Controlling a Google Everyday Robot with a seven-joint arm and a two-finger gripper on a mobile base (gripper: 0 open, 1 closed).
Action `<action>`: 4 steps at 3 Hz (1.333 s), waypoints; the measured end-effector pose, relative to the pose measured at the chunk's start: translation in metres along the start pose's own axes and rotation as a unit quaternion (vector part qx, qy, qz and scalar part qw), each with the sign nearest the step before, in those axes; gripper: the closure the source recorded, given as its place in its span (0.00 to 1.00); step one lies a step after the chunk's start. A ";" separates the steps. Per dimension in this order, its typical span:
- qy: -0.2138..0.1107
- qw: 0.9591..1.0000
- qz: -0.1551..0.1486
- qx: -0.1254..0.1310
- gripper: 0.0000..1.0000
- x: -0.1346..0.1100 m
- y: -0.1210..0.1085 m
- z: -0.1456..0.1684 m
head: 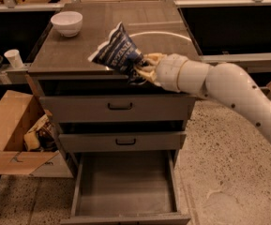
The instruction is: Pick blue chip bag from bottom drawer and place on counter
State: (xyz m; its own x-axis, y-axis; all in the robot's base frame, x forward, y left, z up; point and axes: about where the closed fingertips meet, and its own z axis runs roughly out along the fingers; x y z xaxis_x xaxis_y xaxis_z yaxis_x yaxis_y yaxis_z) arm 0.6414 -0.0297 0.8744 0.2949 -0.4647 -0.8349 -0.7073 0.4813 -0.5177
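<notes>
My gripper is shut on the blue chip bag, a crinkled navy foil bag with white lettering. I hold it in the air at the front edge of the counter, its top leaning up and to the left over the pale arc. My white arm reaches in from the right. The bottom drawer is pulled out below, its grey floor bare.
A white bowl stands at the counter's back left. Two shut drawer fronts with black handles sit above the open drawer. An open cardboard box stands on the floor at the left. A white cup sits on a shelf at far left.
</notes>
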 end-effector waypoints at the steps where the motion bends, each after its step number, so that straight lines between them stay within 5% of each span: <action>1: -0.009 0.999 0.009 0.037 1.00 -0.014 -0.057 0.010; 2: 0.004 0.996 0.040 0.074 1.00 -0.012 -0.101 0.018; 3: 0.039 0.987 0.105 0.115 1.00 0.020 -0.140 0.021; 4: 0.064 0.978 0.144 0.135 1.00 0.043 -0.153 0.019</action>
State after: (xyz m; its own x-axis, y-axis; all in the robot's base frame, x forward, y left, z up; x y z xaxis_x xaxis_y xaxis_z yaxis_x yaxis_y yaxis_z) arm 0.7746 -0.1097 0.9143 0.0142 -0.3615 -0.9323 -0.5491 0.7764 -0.3094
